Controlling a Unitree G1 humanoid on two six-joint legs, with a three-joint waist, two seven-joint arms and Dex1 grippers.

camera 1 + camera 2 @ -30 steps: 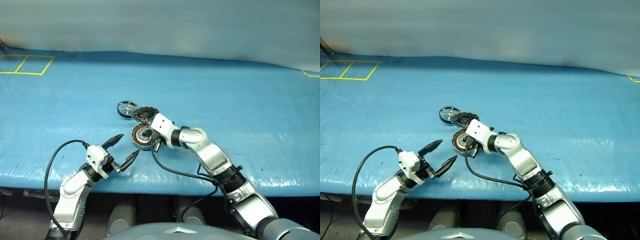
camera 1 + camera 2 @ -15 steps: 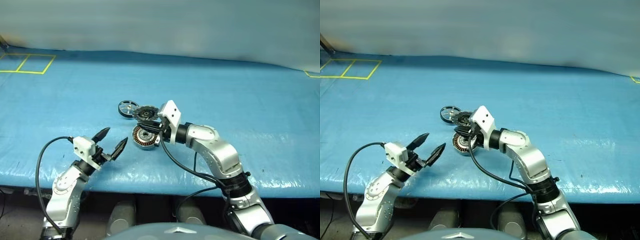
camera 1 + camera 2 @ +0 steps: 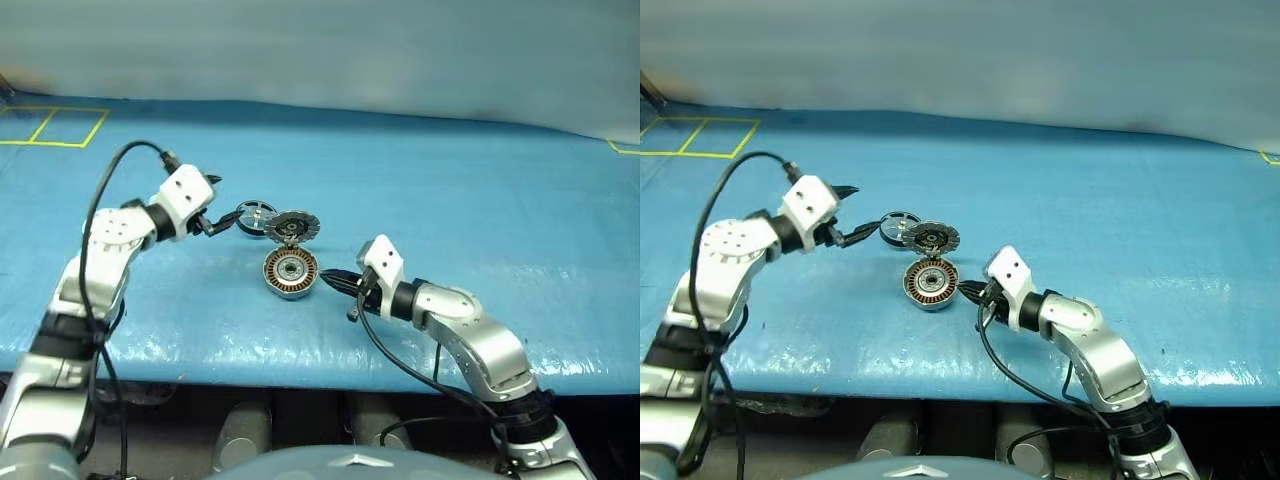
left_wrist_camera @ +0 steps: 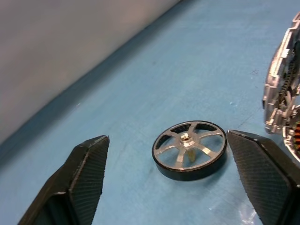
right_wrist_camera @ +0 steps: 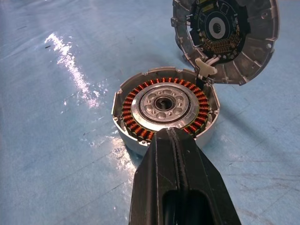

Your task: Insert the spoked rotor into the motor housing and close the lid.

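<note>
Where the right gripper (image 3: 335,279) is held above the blue tarp (image 3: 480,190), its two black fingers are pressed together with nothing between them, the tips just beside the motor housing (image 3: 291,272); from the head I cannot tell whether they touch its rim. The right wrist view gives what the head views blur: copper windings circling a silver centre, and the lid (image 5: 226,40) swung open and standing tilted behind on its hinge, its top edge cut off, dark inner face towards the camera. Past the housing lies the spoked rotor (image 3: 255,215), flat on the tarp just beside the lid. The left gripper (image 3: 218,222) points at it, jaws parted; in the head views only one tip merges with the rotor's dark rim. The left wrist view shows the rotor (image 4: 190,150) lying untouched between the spread fingers (image 4: 89,168), nearer the one on the lid's side.
</note>
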